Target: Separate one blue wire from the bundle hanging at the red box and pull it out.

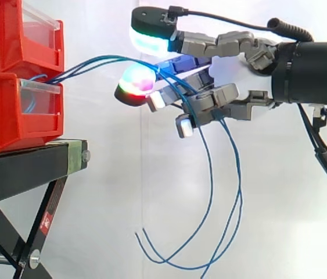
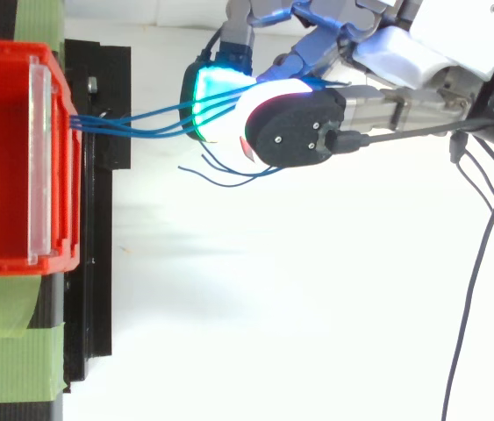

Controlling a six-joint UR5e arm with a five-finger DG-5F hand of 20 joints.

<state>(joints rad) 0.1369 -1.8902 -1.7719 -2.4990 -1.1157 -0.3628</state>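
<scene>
- The hand (image 1: 227, 42) is built of grey metal finger links with dark seams between them.
- Its base is a matt black wrist cylinder (image 1: 311, 72), broad and round.
- The pads farthest from the wrist cylinder are thick, rounded and black-backed. One pad (image 1: 148, 36) glows white to cyan, and another (image 1: 137, 81) glows red, green and magenta.
- From above, one black pad back (image 2: 295, 132) shows small silver screws.
- Nearer the wrist cylinder, the palm cover (image 2: 404, 53) is smooth white.
- Some fingers end in small white blocks (image 1: 184, 128).

Thin blue wires (image 2: 125, 125), perhaps three, arching from the lower red box (image 1: 12, 119), loose ends dangling
</scene>
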